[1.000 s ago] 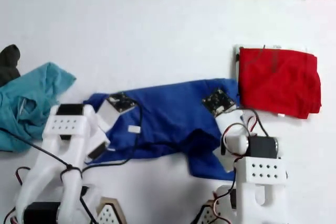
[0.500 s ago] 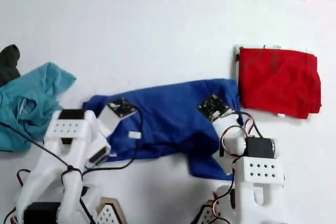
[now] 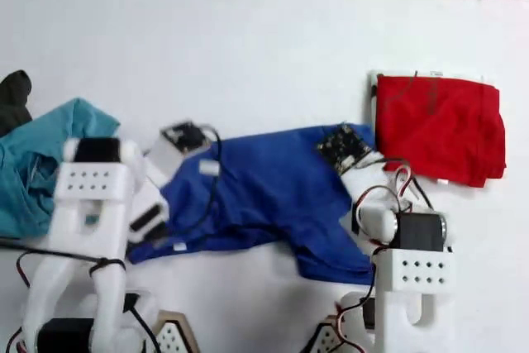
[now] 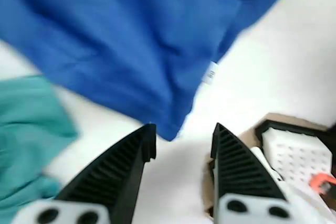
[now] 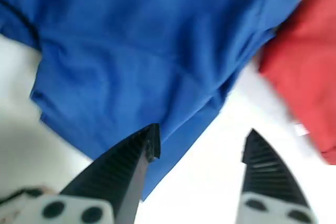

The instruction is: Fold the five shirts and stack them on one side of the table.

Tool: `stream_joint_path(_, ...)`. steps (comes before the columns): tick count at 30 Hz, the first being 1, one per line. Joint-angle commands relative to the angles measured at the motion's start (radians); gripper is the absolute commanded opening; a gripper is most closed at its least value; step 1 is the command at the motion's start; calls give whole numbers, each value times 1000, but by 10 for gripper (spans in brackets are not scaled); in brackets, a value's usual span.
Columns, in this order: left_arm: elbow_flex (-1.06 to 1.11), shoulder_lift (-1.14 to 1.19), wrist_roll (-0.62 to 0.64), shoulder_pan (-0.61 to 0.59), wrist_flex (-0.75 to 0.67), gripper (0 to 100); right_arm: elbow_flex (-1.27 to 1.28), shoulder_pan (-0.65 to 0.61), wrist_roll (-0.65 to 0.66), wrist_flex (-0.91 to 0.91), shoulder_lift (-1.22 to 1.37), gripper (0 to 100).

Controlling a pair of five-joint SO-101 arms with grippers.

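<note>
We see the blue shirt (image 3: 264,192) spread crumpled across the middle of the surface (image 3: 248,47), with one arm over each end of it. The left tool (image 4: 181,140) has its fingers apart. A corner of the blue shirt sits just off their tips, and bare surface shows between them. The right tool (image 5: 202,145) is spread wider. One finger lies over the blue hem and the other over bare surface, near the red shirt (image 3: 438,126).

We count one blue shirt, one red shirt folded square just beside the blue one's right end, one teal shirt (image 3: 37,159) bunched at the left, and one dark cloth (image 3: 14,97) at the left edge.
</note>
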Motion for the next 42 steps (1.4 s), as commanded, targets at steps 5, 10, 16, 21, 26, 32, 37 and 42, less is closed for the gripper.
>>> stream_joint_path(5, -223, -8, 120, -81, -106, 20, -55, -21, -221, -203, -10, 13)
stream_joint_path(10, -179, 170, 236, -54, -258, 27, -60, -108, -224, -321, 77, 19)
stream_joint_path(16, -255, 428, 345, -40, -376, 27, -97, -119, -224, -513, 386, 19)
stream_joint_path(21, -360, 600, 410, 34, -388, 27, -224, -120, -226, -564, 668, 20)
stream_joint_path(26, -473, 749, 446, 72, -390, 27, -377, -116, -273, -564, 914, 20)
stream_joint_path(32, -604, 904, 440, -25, -390, 27, -532, -102, -282, -564, 1176, 20)
stream_joint_path(37, -690, 1016, 440, -124, -384, 27, -649, -48, -281, -561, 1330, 20)
stream_joint_path(42, -708, 1048, 439, -181, -373, 27, -726, 24, -281, -556, 1394, 20)
